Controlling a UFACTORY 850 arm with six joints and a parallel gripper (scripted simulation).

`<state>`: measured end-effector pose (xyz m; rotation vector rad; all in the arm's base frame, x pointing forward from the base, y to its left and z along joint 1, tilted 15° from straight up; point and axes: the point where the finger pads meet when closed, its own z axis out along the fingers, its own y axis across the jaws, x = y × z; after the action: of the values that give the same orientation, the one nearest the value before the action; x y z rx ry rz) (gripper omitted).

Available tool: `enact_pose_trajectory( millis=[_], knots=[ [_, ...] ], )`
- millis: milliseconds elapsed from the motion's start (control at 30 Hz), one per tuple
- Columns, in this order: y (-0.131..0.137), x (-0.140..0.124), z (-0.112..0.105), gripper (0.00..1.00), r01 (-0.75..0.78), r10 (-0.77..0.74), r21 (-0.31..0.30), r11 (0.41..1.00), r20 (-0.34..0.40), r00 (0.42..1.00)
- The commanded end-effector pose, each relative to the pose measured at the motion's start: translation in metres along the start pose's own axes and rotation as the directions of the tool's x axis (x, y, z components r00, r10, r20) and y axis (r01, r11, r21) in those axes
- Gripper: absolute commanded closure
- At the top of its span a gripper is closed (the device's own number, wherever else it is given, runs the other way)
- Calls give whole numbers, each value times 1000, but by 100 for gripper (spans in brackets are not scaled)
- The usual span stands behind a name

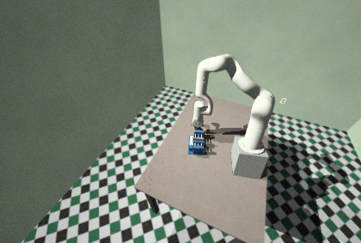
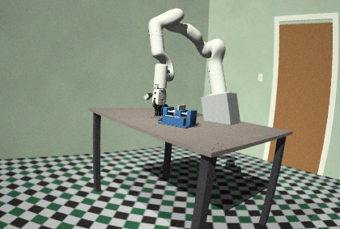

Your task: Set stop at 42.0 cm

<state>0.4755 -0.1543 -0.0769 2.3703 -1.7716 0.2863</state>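
A small blue slide fixture (image 1: 197,145) with pale rails sits on the brown table; it also shows in the exterior view (image 2: 178,117). A grey stop block (image 2: 181,107) stands on its rails. My gripper (image 2: 158,110) points straight down at the fixture's far end, seen in the top view (image 1: 198,131) too. Its fingers are shut on the handwheel at that end. The handwheel itself is too small and too hidden by the fingers to make out.
The arm's grey base box (image 1: 249,160) (image 2: 219,108) stands on the table right of the fixture. The table edge runs close to the fixture's left side. A brown door (image 2: 303,91) is in the right wall.
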Motion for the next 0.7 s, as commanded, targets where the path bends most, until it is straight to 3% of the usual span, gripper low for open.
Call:
enact_pose_trajectory(
  millis=[0, 667],
  knots=[
    [3, 0, 2, 94, 0, 0, 4, 1000, -1, 1000],
    [22, 0, 5, 94, 0, 0, 4, 1000, -1, 1000]
  ],
)
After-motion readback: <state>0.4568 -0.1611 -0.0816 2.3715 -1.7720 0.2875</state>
